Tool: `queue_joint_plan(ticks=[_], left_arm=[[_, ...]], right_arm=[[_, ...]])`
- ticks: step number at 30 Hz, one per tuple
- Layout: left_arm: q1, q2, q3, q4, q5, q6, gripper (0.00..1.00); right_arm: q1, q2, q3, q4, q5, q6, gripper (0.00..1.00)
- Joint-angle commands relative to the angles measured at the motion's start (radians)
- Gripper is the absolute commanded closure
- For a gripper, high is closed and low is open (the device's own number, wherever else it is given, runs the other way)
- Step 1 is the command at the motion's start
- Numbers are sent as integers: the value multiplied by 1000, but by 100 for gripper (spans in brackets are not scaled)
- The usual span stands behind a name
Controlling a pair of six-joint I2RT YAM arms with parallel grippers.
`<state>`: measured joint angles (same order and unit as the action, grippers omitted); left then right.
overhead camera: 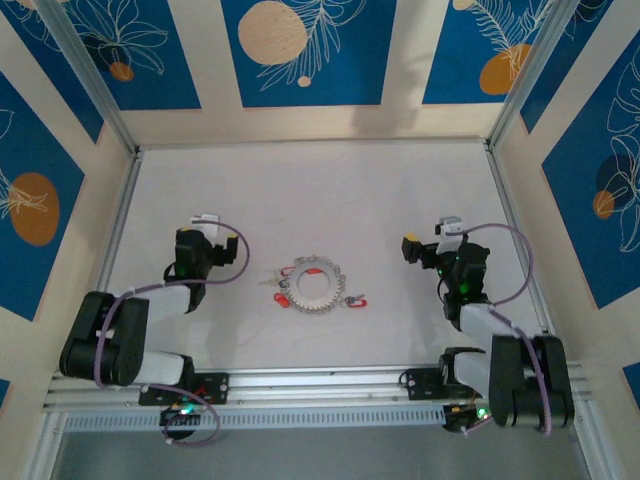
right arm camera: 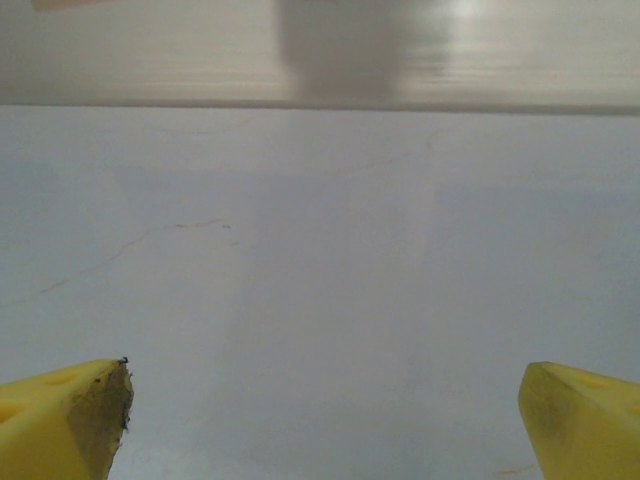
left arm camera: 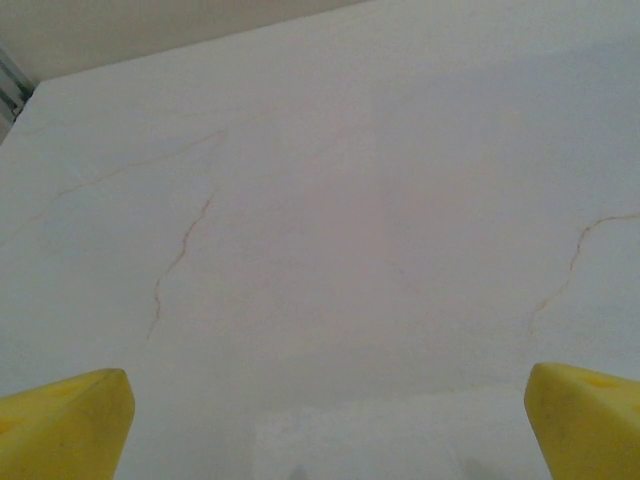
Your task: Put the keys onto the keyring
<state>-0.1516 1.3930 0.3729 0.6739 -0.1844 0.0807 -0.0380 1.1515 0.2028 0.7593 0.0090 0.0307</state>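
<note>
Left pincer [left arm camera: 322, 425] and right pincer [right arm camera: 325, 420] both gape wide, holding nothing, over the white counter [overhead camera: 330, 190]. Keyring [overhead camera: 299, 288] lies flat mid-counter between the arms. Red-headed keys [overhead camera: 282, 297] sit close around its rim.

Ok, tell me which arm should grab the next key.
Probably left, narrowly. Both end effectors are open and empty, but red keys lie by the ring's left edge, nearer the left end effector than the right end effector.
</note>
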Motion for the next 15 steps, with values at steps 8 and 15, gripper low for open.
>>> queue_joint_plan(ticks=[8,15], left_arm=[[70,145,24,167,133,-21,0],[72,143,25,164,135,-21,0]], right_arm=[[12,336,86,235,-10,63,1],[23,374,162,155,114,108,1]])
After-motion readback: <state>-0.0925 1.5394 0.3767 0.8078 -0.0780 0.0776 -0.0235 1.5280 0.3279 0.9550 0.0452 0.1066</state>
